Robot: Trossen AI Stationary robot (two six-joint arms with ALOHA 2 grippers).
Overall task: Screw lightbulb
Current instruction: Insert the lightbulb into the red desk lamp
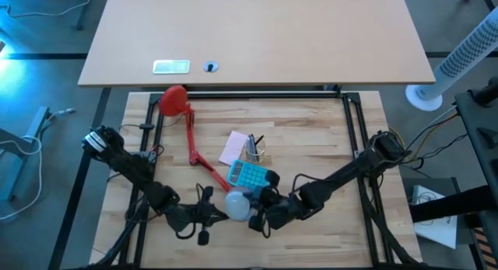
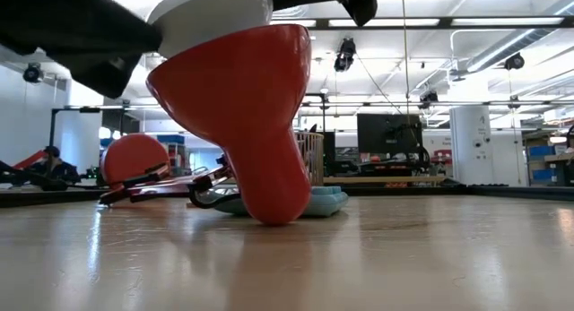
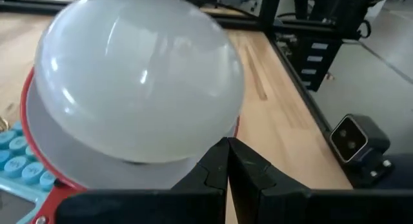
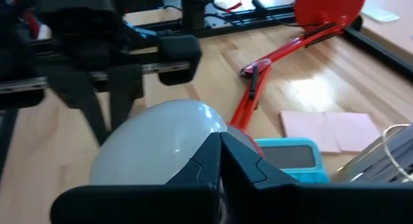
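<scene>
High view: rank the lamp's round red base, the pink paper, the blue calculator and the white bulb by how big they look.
1. blue calculator and lamp's round red base, too alike to rank
2. pink paper
3. white bulb, partly hidden between the left gripper and right gripper, so its place is unsure.

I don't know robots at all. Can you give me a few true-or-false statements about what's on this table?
1. The lightbulb sits in a red lamp shade, between the left hand and the right hand. True.
2. The calculator is green. False: it is blue.
3. A pink paper lies beside a wire pen holder. True.
4. The lamp's round base is the part nearest the hands. False: it stands far from them; the shade end is by them.
</scene>
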